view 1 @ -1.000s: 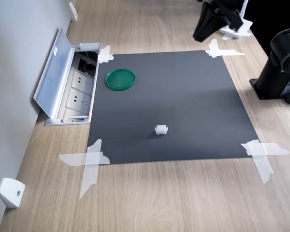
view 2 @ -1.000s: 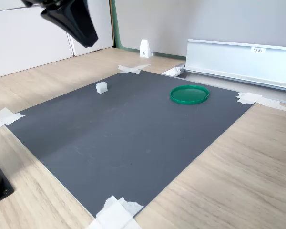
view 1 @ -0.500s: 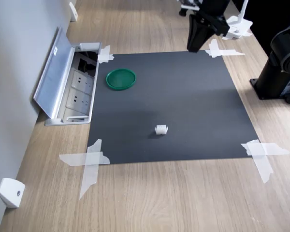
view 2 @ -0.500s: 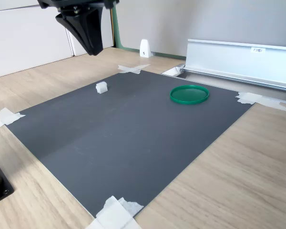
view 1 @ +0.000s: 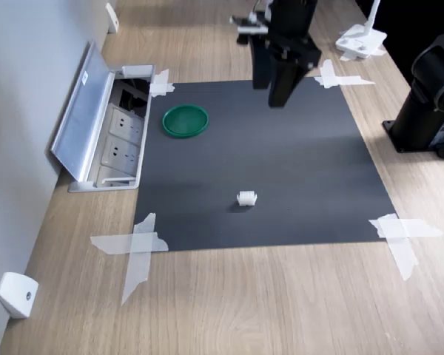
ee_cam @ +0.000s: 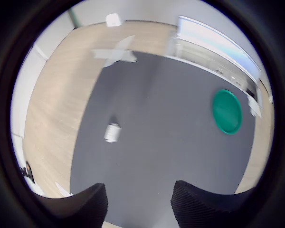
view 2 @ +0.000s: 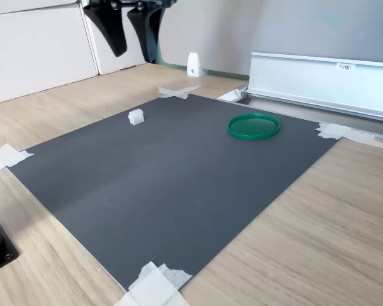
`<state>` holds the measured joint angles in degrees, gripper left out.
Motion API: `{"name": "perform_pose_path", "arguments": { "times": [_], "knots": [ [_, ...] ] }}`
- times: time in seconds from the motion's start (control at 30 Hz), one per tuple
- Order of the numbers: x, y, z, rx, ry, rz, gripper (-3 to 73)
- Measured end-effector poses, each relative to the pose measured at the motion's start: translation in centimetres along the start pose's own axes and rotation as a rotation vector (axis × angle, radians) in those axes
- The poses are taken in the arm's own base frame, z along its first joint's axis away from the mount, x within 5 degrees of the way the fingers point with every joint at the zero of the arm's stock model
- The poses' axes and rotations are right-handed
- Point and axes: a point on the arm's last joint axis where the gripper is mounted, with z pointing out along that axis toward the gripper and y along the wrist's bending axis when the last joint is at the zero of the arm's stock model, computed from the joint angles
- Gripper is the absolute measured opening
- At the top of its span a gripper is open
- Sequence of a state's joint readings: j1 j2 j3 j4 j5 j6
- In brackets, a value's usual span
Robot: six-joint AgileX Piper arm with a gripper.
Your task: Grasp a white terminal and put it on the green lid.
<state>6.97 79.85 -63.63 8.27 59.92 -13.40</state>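
Both exterior views show the gripper hanging above the dark mat with its jaws apart and holding nothing, while the white terminal lies on the mat, well apart from the green lid.

Grey wall, wooden tabletop

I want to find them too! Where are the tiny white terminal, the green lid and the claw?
white terminal [view 1: 246, 198]: first exterior view, its middle.
green lid [view 2: 254, 125]: second exterior view, its flat centre.
claw [view 2: 133, 44]: second exterior view, gap between its fingertips.
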Motion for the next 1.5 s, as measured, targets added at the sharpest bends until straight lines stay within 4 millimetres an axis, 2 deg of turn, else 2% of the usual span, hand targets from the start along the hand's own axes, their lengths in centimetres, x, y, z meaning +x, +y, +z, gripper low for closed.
{"name": "perform_pose_path", "arguments": {
  "times": [0.13, 0.23, 0.4, 0.57, 0.8, 1.07, 1.5],
  "knots": [
    [-0.8, 2.0, 2.3, -0.031, 0.059, -0.031, 57.6],
    [-1.4, 2.8, 4.4, -0.032, 0.086, -0.041, 57.6],
    [-2.3, 2.8, 7.5, -0.017, 0.093, -0.012, 57.7],
    [-2.7, 2.7, 9.6, -0.020, 0.103, 0.014, 57.7],
    [-2.9, 2.9, 10.3, -0.029, 0.097, 0.097, 57.7],
    [-3.0, 5.1, 11.5, -0.031, 0.111, 0.089, 57.7],
    [-2.9, 4.9, 13.5, -0.007, 0.139, 0.071, 57.7]
  ]
}}
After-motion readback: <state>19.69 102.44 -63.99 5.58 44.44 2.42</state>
